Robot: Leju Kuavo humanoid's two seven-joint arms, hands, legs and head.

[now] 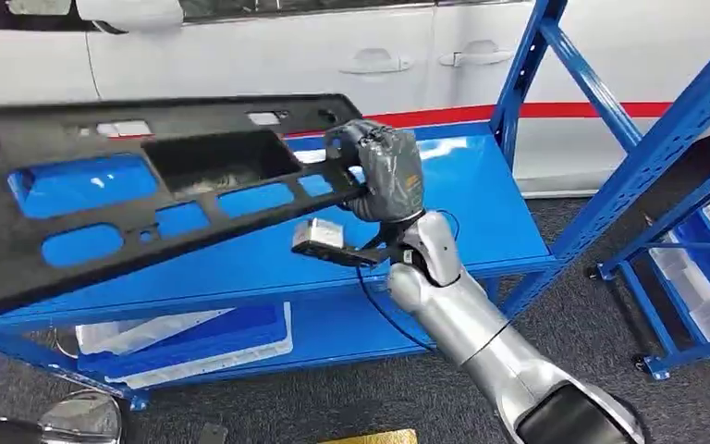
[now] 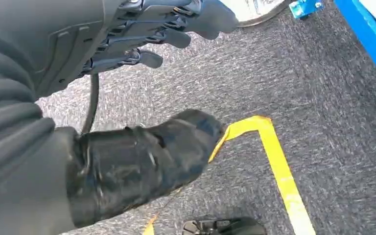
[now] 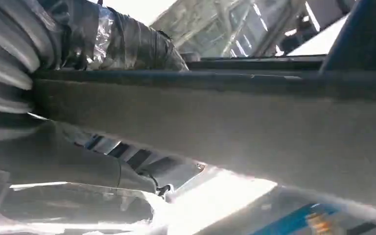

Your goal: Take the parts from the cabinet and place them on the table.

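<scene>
One long black panel (image 1: 148, 199), pierced with cut-outs, held tilted above the blue shelf (image 1: 481, 213) of the rack. Gripped at its near end by the right hand (image 1: 379, 171), fingers wrapped over the top edge and thumb beneath; seen close in the right wrist view as a dark bar (image 3: 225, 127) running across the hand's taped cover. Seemingly lifted off the shelf, the far end reaching toward the picture's left edge, so probably mid-removal and not yet carried to any desk. One-ended grip on so long a piece likely to let it sag or swing, hence perhaps the slant.

Left hand (image 2: 142, 44) hanging low over grey carpet (image 2: 323, 122), fingers loosely apart, holding nothing, with a strip of yellow tape (image 2: 279, 161) on the floor below.

Around the panel: lower shelf carrying flat white and blue sheets (image 1: 194, 338); blue uprights and a diagonal brace (image 1: 592, 88) at the rack's right side, close enough to catch the panel if swung that way. Second blue rack with pale bins (image 1: 703, 277) further right. White car (image 1: 333, 55) with a red stripe just behind the shelf.
</scene>
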